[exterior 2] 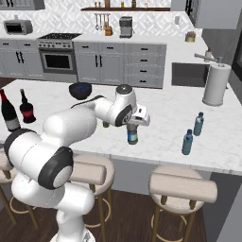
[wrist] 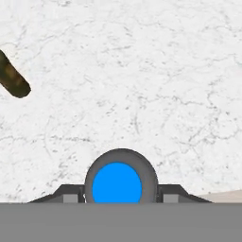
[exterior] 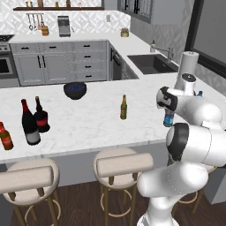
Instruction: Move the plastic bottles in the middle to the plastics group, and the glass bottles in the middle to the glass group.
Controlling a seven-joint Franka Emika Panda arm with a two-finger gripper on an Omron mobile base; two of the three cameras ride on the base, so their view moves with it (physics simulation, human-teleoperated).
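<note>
Directly beneath the claw (exterior 2: 133, 128), between its two dark finger tips, stands the small clear blue-tinted plastic water bottle (exterior 2: 132, 134) on the white marble counter (exterior 2: 160, 113); whether the fingers have closed on it I cannot tell, so the grip is best centred on the cap and confirmed before carrying it upright toward the plastics. Counted: two clear blue-labelled plastic water bottles (exterior 2: 193, 133) well off on the claw's sink side, one slim amber beer bottle (exterior: 123, 107) near on the other side, and far beyond it one tall dark wine bottle (exterior: 30, 123), one squat red-labelled dark bottle (exterior: 41, 115) and one small orange-red bottle (exterior: 5, 136).

Dark bowl (exterior: 75, 90) on counter (exterior: 88, 119) (paper towel roll (exterior 2: 216, 84) well off by the sink).
</note>
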